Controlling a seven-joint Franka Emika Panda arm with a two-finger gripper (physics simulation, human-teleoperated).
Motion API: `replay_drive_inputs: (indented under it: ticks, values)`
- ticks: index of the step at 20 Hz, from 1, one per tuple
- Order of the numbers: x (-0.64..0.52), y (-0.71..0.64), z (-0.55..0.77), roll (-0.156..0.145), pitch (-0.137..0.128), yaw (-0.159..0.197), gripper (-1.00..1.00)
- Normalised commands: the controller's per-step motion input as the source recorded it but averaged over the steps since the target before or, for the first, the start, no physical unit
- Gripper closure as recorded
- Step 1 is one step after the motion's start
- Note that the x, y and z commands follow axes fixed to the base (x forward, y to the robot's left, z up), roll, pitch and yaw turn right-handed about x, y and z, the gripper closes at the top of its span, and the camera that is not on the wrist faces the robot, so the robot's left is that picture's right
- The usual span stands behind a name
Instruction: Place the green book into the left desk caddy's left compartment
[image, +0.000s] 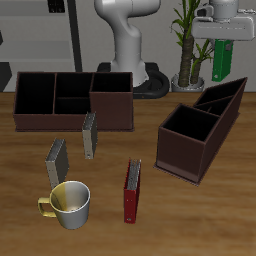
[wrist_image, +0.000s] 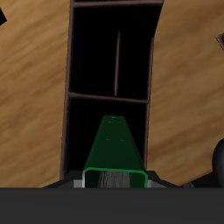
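My gripper (image: 224, 42) is shut on the green book (image: 224, 60) and holds it upright, high above the back end of the left desk caddy (image: 195, 135). This dark brown caddy lies diagonally, its square bin (image: 187, 125) nearer the table's front edge and its two narrow slots (image: 225, 99) farther back. In the wrist view the green book (wrist_image: 114, 144) hangs from my gripper (wrist_image: 112, 180) over the caddy (wrist_image: 150, 105). It is above the large open compartment at the caddy's back end, and the two narrow slots (wrist_image: 96, 52) lie beyond it. The book touches nothing of the caddy.
A second, broadside caddy (image: 70, 95) stands at the back. Two grey books (image: 90, 135) (image: 57, 158), a red book (image: 132, 190) and a yellow-handled mug (image: 70, 203) stand toward the front. A plant (image: 187, 40) is beside my gripper.
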Motion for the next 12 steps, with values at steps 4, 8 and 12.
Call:
replay_drive_inputs:
  ticks: [4, 8, 12]
  values:
    - [0.1, 0.07, -0.2, 0.004, 0.029, 0.008, 1.0]
    - [0.08, 0.1, -0.14, 0.022, 0.007, 0.027, 1.0]
    - [0.15, -0.02, -0.11, -0.01, 0.017, -0.006, 1.0]
